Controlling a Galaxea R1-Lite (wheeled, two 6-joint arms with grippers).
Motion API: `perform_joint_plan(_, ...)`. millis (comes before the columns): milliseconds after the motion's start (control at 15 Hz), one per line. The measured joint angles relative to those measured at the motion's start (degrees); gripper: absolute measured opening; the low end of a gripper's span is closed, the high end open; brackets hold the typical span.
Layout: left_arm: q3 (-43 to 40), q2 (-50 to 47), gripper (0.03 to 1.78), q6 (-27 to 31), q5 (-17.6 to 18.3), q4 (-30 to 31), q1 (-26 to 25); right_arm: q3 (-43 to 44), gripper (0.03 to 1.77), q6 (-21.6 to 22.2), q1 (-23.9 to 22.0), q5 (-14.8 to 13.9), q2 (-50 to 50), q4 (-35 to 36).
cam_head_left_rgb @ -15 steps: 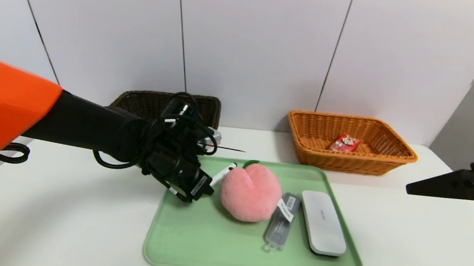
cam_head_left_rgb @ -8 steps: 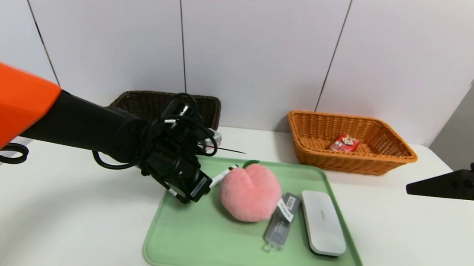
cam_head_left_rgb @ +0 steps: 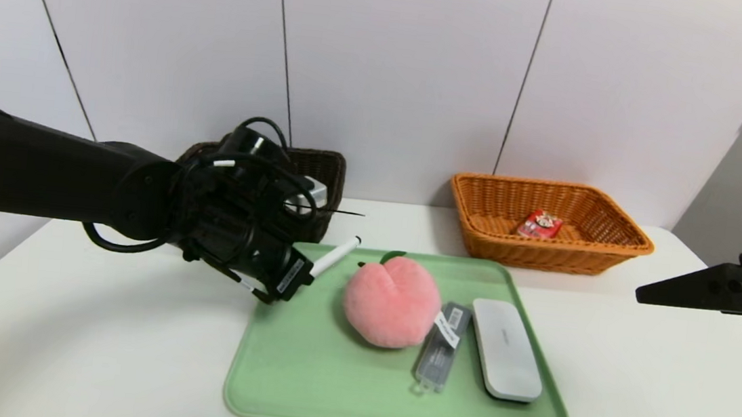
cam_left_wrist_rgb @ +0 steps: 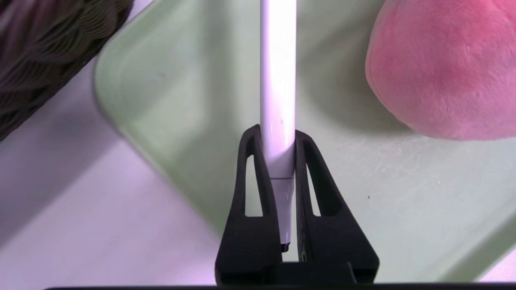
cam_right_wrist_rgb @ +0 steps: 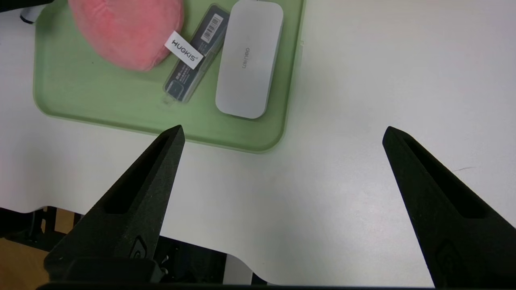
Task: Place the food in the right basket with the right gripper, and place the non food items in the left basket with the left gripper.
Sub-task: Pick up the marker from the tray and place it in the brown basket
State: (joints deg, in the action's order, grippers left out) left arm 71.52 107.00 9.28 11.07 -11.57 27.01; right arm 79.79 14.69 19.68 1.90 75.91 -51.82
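The left claw (cam_head_left_rgb: 300,271) is clamping the marker (cam_head_left_rgb: 335,256) between its two black fingers (cam_left_wrist_rgb: 253,169) and holding it in the air over the tray's (cam_head_left_rgb: 300,379) far-left corner, with the black tip pointing up and toward the peach (cam_head_left_rgb: 392,301). The dark basket (cam_head_left_rgb: 320,166) is sitting just behind the left arm. The peach is lying on the tray, with the grey case (cam_head_left_rgb: 442,353) just beside it and the white case (cam_head_left_rgb: 506,348) next along. The red carton (cam_head_left_rgb: 539,224) is lying inside the orange basket (cam_head_left_rgb: 547,253) on the surface (cam_head_left_rgb: 92,345). The right claw (cam_right_wrist_rgb: 282,137) is hanging parked above the surface's right side, its fingers standing wide apart and gripping nothing.
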Motion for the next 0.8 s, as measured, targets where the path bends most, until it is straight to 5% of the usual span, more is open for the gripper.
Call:
perform_joint_plan(467, -5.8, -8.4, 0.17, -0.1, 0.2, -0.1, -0.4, 0.0, 1.7, 0.0, 0.4, 0.0, -0.3, 0.0)
perform_joint_plan(800, -1.2, -13.1, 0.17, 0.2, 0.5, -1.6, -1.0, -0.1, 1.7, -0.1, 0.5, 0.1, -0.9, 0.0)
